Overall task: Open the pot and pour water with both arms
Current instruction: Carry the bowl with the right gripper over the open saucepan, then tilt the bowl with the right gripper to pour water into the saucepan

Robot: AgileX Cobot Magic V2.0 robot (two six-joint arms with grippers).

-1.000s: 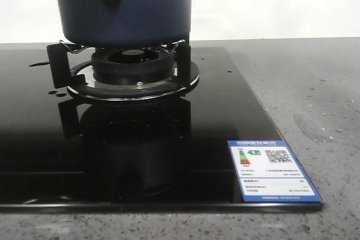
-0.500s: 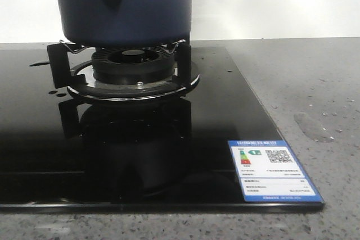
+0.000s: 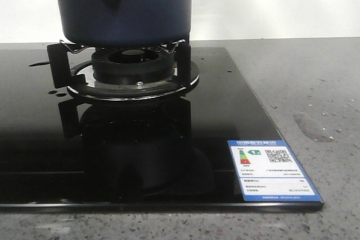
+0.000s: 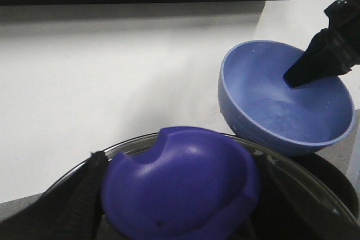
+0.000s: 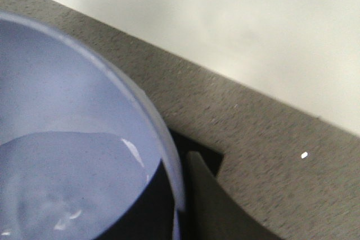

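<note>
1. Pot sits on the burner grate at the far left of the black cooktop.
2. Left gripper is clamped on the purple lid knob.
3. Right gripper pinches the light blue bowl at its rim, water inside.
4. Energy label sits at the cooktop's near right corner.

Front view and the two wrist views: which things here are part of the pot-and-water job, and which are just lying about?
Part of the job:
- dark navy-blue matte cylindrical pot on the gas burner
- glass lid with purple knob, between the left gripper's fingers
- light blue ribbed bowl holding water, gripped at its rim by the right gripper

Just lying about:
- blue-bordered energy label sticker
- water puddle on the grey countertop
</note>
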